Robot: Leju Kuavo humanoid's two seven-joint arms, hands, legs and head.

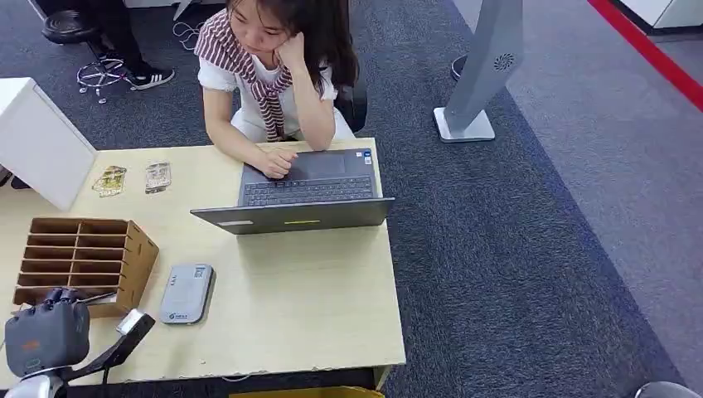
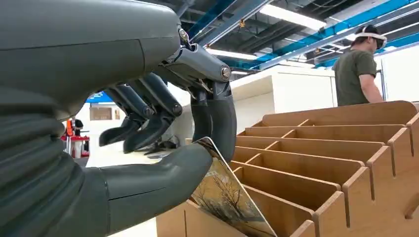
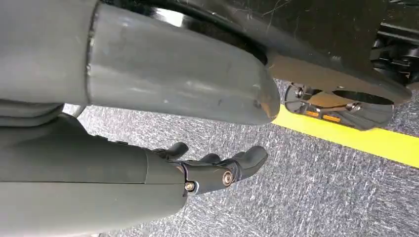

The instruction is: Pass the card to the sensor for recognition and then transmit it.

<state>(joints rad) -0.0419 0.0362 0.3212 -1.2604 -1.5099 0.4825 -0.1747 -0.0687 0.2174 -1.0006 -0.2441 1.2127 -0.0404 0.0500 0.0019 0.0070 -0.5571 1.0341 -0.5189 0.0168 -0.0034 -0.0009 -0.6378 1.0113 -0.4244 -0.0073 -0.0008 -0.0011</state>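
On the table, the wooden rack stands at the left, the sensor just right of it. The laptop lies behind them, a person behind it. Two cards lie behind the rack.

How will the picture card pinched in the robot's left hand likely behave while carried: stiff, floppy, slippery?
Probably fairly stiff: the card juts straight from the left hand. Likely light, being thin. Its surface looks smooth, so it might slip.
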